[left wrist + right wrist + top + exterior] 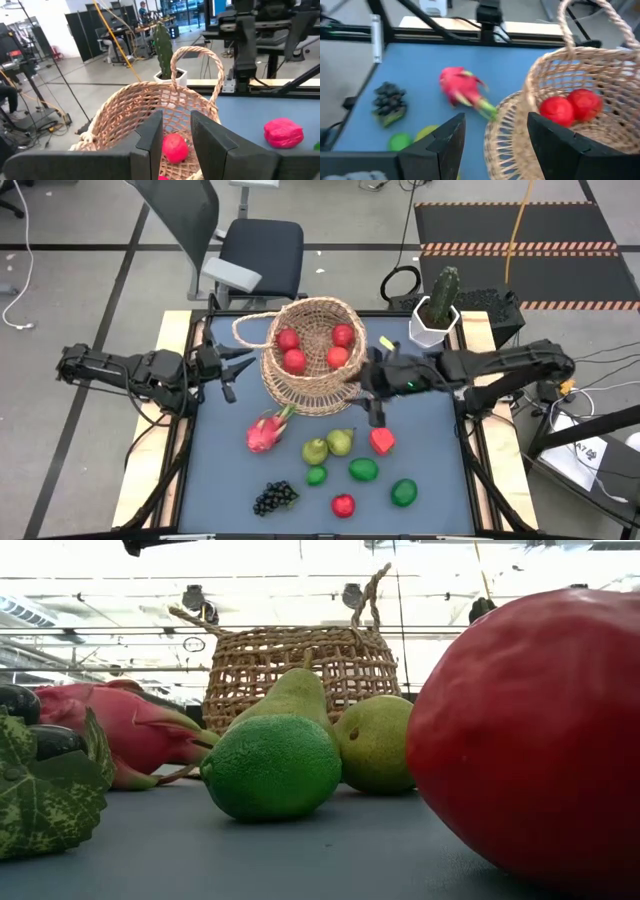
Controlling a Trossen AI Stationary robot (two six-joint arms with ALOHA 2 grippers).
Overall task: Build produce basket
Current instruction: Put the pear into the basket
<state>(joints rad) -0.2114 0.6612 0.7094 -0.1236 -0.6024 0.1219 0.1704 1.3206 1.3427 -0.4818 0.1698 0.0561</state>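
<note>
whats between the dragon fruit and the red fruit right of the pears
The two green pears lie between the dragon fruit and the red fruit, seen in the high view.

A white pot (432,328) with a green cactus (444,288) stands at the table's (430,430) far right corner. Beyond the far edge sits a dark office chair (258,252). A striped black mat (520,230) lies on the floor, crossed by a yellow cable (516,225).
</note>
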